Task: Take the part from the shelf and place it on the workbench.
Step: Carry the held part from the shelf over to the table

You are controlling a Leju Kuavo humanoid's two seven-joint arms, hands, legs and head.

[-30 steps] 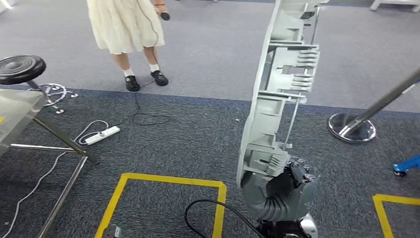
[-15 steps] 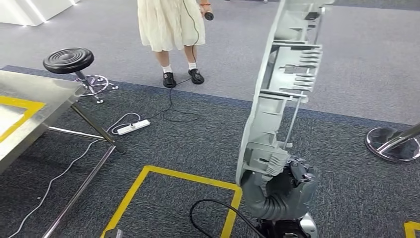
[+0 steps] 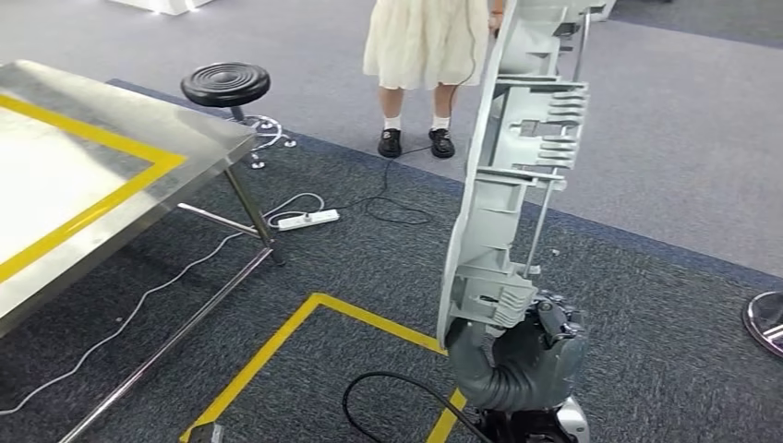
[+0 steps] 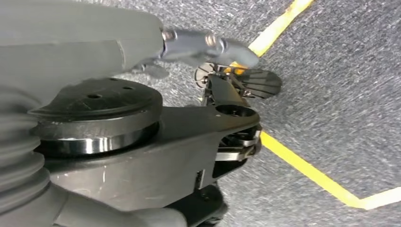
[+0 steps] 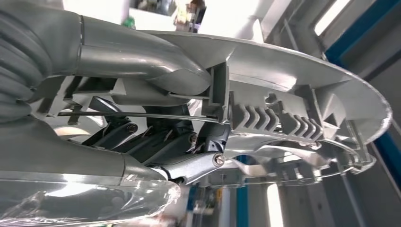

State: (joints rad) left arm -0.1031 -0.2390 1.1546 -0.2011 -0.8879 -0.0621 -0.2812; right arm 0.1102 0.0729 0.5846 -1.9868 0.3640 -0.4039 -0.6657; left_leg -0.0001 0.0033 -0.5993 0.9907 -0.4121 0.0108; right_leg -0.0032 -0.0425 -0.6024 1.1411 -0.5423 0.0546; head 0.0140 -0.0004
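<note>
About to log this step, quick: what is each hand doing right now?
Left hand: holds nothing, fingers apart, open.
Right hand: grips the lower end of the grey part, held upright.

No readable text, labels, numbers — none on any surface

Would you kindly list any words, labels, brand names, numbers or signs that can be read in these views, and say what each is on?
No readable text in any view.
The grey plastic part held upright by the right hand: moulded ribs, no lettering visible.
The steel workbench: yellow tape lines, no writing.
The carpet's yellow floor tape: plain lines.
The white power strip: too small to read any marking.
</note>
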